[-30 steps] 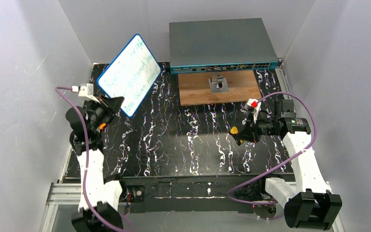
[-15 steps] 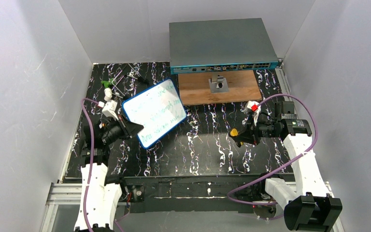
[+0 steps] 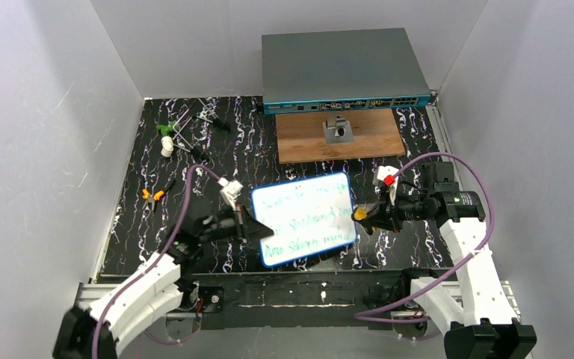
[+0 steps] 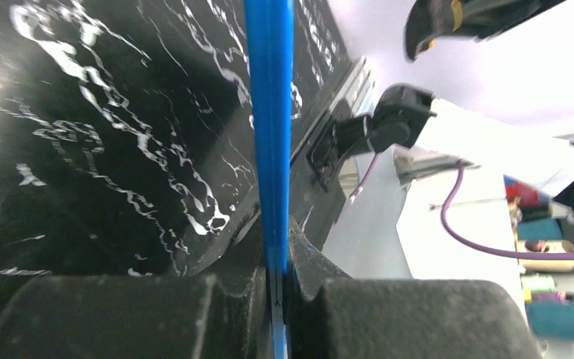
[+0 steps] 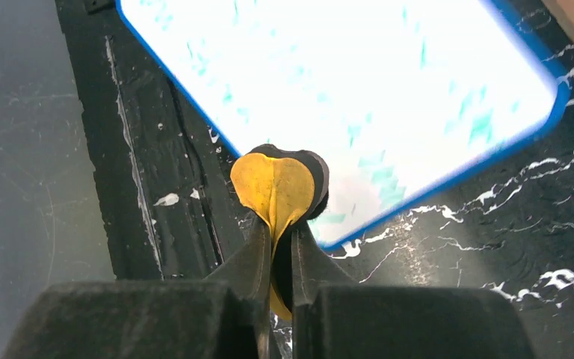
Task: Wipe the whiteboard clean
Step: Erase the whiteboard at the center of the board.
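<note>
left gripper (image 3: 261, 228) clamped tight on the left rim of the whiteboard (image 3: 304, 219), holding it writing-side up just on the near side of the wood plank (image 3: 338, 134) so the right gripper (image 3: 368, 215), pinching a yellow pad (image 5: 273, 187), can wipe the green writing.

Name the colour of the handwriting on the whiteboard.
Green, in handwritten lines across the whiteboard; the top external view shows it best.

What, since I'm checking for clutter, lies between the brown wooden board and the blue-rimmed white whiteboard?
Nothing. In the top view, only bare black marbled tabletop separates the brown wooden board from the blue-rimmed whiteboard.
</note>
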Motion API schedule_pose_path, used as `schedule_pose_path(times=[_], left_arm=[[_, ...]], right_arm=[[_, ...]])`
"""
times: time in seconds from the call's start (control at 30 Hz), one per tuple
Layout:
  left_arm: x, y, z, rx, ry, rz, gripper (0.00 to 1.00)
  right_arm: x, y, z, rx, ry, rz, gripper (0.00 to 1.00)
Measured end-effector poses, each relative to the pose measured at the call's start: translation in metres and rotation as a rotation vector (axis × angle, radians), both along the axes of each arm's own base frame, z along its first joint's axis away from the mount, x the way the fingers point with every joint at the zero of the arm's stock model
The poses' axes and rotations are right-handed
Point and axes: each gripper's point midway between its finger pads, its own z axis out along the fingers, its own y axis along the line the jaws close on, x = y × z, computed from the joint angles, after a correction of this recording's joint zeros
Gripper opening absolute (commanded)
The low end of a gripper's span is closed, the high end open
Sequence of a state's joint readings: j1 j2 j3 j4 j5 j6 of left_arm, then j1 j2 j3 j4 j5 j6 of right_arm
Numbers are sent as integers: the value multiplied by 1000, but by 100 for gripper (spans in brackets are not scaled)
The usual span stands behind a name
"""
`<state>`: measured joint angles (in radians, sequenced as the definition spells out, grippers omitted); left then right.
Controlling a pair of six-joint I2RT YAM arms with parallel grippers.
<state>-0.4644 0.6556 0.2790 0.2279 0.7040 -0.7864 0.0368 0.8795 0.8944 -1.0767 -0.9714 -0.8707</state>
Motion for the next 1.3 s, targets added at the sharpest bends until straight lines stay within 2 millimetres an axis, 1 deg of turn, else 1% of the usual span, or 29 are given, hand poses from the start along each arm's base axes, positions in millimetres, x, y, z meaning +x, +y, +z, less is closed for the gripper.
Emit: schedule_pose_path(times=[0.03, 0.13, 0.17, 0.23, 0.3, 0.4, 0.53, 0.6, 0.67, 0.73, 0.83, 0.93, 1.13, 1.2, 1.3], left_arm=[[-4, -11, -6, 18, 5, -30, 0], [-16, -43, -28, 82, 35, -105, 0], [-16, -54, -32, 92, 34, -119, 0], [-14, -73, -31, 89, 16, -139, 0], [-9, -90, -26, 81, -17, -135, 0], [0, -106, -28, 88, -39, -103, 0], [6, -124, -26, 90, -58, -70, 0], [7, -130, -27, 91, -59, -57, 0], [8, -136, -28, 88, -51, -45, 0], [8, -141, -30, 81, -38, -34, 0], [9, -144, -31, 67, -19, -21, 0], [10, -145, -31, 59, -2, -14, 0], [12, -145, -35, 59, 17, 0, 0], [13, -146, -36, 56, 19, 1, 0], [13, -147, -35, 51, 19, 1, 0]], right_arm=[[-2, 1, 2, -11, -12, 15, 1], [-3, 6, 9, -41, -44, 45, 1], [-3, 8, 10, -53, -53, 49, 1], [0, 11, 8, -83, -65, 61, 1], [2, 17, 1, -126, -65, 81, 1], [10, 29, -12, -194, -66, 122, 1], [19, 48, -26, -274, -91, 154, 1], [24, 57, -28, -305, -113, 161, 1], [29, 69, -25, -340, -160, 174, 1], [30, 82, -22, -357, -208, 193, 1], [30, 94, -19, -382, -262, 209, 1], [35, 98, -18, -410, -297, 189, 1], [55, 99, -26, -473, -334, 105, 1], [58, 98, -27, -483, -341, 86, 1], [58, 98, -27, -483, -343, 94, 1]])
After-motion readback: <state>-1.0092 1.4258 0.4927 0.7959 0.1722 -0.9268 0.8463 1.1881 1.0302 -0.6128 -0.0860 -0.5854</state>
